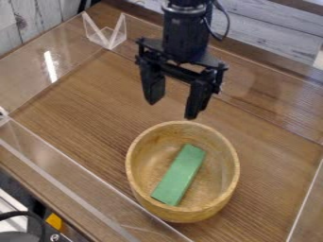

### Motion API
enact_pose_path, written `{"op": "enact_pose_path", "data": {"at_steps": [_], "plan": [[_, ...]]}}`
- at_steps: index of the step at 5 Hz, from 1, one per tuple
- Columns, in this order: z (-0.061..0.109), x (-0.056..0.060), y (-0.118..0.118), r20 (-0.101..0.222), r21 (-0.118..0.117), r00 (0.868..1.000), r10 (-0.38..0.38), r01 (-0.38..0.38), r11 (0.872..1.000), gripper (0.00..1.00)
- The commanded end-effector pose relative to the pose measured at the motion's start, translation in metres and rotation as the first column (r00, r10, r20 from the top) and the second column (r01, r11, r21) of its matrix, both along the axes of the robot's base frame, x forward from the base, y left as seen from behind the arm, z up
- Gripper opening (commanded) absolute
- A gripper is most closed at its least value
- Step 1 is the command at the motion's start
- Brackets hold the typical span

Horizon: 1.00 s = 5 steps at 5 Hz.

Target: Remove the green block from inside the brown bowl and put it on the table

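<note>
The green block [179,174] lies flat inside the brown bowl [143,149], slanting from the lower left to the upper right. The bowl rests on the wood-grain table [89,99], near its front right. My gripper [176,101] hangs open above the bowl's far rim, its two black fingers [151,87] pointing down and spread wide. Nothing is between them. It is clear of both bowl and block.
Clear acrylic walls [57,47] edge the table on the left, front and right. A small clear triangular stand [105,31] sits at the far left corner. Bare tabletop lies to the left of the bowl.
</note>
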<state>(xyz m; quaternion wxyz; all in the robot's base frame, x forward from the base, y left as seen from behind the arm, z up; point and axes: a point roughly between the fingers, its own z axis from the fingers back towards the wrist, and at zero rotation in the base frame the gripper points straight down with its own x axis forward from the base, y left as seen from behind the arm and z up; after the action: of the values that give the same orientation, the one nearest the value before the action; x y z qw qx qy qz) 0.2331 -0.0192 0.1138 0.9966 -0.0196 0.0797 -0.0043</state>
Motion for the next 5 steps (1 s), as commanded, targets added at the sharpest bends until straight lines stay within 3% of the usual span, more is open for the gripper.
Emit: {"op": "enact_pose_path", "data": {"at_steps": [1,5], "plan": [[0.01,-0.01,-0.008,0.049,-0.007,0.999,-0.008,0.009,1.0,1.0],[0.001,-0.029,-0.019,0.046,-0.022,0.999,0.007,-0.006,1.0,1.0]]}}
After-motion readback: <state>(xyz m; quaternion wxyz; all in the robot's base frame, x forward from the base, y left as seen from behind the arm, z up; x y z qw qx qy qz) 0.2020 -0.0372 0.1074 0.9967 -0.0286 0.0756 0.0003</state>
